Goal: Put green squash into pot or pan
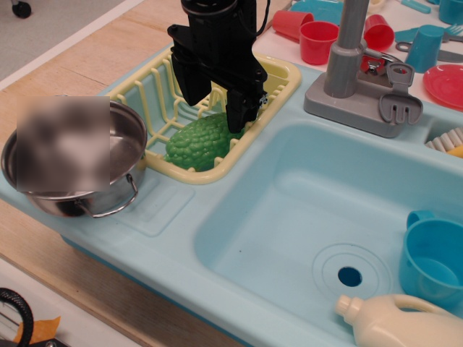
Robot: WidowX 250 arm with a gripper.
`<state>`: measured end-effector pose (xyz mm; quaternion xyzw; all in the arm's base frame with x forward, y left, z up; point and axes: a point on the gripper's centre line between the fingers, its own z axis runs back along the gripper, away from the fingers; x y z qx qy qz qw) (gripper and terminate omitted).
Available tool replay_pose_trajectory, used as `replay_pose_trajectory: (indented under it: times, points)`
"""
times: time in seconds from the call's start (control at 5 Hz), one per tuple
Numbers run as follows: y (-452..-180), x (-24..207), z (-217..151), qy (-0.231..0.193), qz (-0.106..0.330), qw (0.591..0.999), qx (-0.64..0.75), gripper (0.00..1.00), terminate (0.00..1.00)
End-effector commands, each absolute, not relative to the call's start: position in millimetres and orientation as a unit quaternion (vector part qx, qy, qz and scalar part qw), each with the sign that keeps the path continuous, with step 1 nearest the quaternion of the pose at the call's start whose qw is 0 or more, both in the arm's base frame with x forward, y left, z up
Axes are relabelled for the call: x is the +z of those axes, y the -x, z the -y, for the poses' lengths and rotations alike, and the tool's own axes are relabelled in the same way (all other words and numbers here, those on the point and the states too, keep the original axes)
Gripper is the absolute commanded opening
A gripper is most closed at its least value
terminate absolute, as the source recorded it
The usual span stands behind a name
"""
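The green squash (197, 144) is bright green and bumpy and lies in the near right corner of the yellow dish rack (159, 94). My black gripper (215, 112) is open and hangs low over the squash's far end, one finger on each side of it; whether it touches the squash I cannot tell. The shiny steel pot (119, 181) with a wire loop handle stands on the sink's left ledge, left of the rack. Part of the pot is blurred out.
The light blue sink basin (289, 217) lies to the right, with a blue cup (434, 267) and a cream bottle (398, 325) in it. A grey faucet (351, 50) stands behind. Red and blue cups and plates sit at the back right.
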<state>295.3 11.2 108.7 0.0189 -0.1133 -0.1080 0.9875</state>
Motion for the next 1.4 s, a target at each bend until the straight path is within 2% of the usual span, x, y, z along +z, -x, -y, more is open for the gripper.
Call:
replay_pose_trajectory:
  times: [0.0, 0.4, 0.6, 0.8, 1.0, 1.2]
  points:
    - [-298.4, 101.5, -18.2, -0.009, 0.128, 0.988, -0.091, 1.00, 0.00]
    - [-302.5, 75.5, -23.0, 0.039, 0.124, 0.990, -0.049, 1.00, 0.00]
    - [-303.5, 78.7, -19.6, 0.032, 0.130, 0.990, -0.050, 0.00, 0.00]
    - [-305.4, 102.1, -16.0, -0.002, 0.132, 0.990, -0.050, 0.00, 0.00]
    - [-306.3, 146.2, -16.8, -0.059, 0.145, 0.987, -0.032, 0.00, 0.00]
    - [-300.8, 170.1, -21.2, -0.084, 0.158, 0.984, -0.017, 0.00, 0.00]
